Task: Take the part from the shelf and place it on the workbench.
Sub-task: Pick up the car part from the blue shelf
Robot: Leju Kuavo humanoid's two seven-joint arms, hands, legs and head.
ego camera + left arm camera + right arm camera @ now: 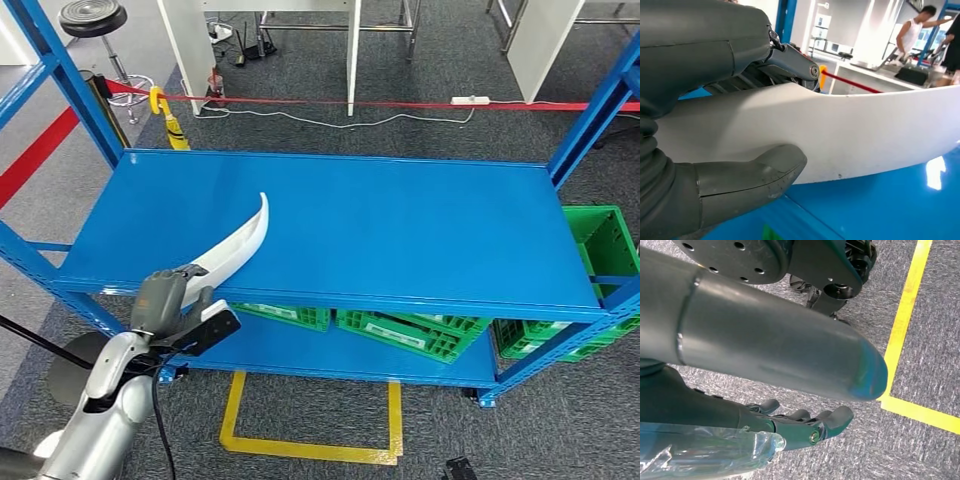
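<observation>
The part (240, 243) is a long, curved white shell with a pointed tip, lying at the front left of the blue shelf board (392, 225). My left hand (167, 300) grips its near end at the shelf's front edge. In the left wrist view the thumb (753, 175) lies under the white part (866, 130) and the fingers (791, 62) wrap over its other side. My right hand (791, 390) hangs over the grey carpet, thumb and fingers apart, with nothing in it.
Green crates (411, 332) sit on the lower shelf, and another green crate (604, 240) stands at the right. Blue uprights (68, 85) frame the shelf. A yellow floor marking (309, 448) lies in front. Red barrier tape (340, 102) runs behind. People (913, 32) stand far off.
</observation>
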